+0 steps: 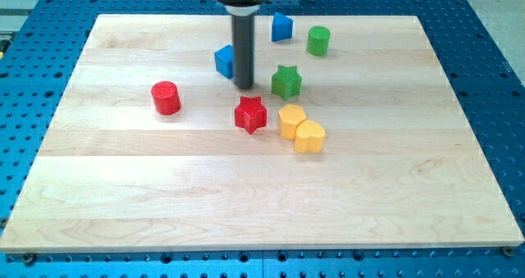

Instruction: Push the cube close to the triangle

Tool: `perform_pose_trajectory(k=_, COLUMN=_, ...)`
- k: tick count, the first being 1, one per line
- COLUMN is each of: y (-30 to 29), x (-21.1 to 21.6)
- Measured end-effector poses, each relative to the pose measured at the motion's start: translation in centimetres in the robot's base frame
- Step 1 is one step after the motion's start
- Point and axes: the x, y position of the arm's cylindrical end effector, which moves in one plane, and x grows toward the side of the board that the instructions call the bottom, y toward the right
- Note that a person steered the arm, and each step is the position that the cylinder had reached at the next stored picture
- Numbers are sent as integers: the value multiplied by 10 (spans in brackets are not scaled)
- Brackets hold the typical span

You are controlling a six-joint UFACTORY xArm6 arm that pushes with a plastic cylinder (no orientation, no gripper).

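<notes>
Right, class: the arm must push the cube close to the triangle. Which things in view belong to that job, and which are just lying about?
Belonging to the job:
my tip, just right of the cube
blue cube
blue triangle

Just lying about:
red cylinder
red star
green star
green cylinder
yellow hexagon
yellow heart

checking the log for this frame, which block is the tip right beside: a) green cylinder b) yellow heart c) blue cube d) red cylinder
c: my tip sits at the right edge of the blue cube, while the red cylinder, yellow heart and green cylinder lie clearly apart from it.
</notes>
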Motion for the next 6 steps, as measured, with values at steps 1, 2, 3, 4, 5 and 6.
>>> perform_pose_trajectory(k=1, y=-22, x=-29)
perform_pose_trajectory(k=2, y=28, x=-81)
perform_pose_trajectory(k=3, y=-20, x=-59)
perform_pose_trajectory(k=4, y=-47, x=-33)
perform_pose_trajectory(k=5, y=-53, x=-78)
perform_pose_trajectory(k=6, y=-48, x=-101)
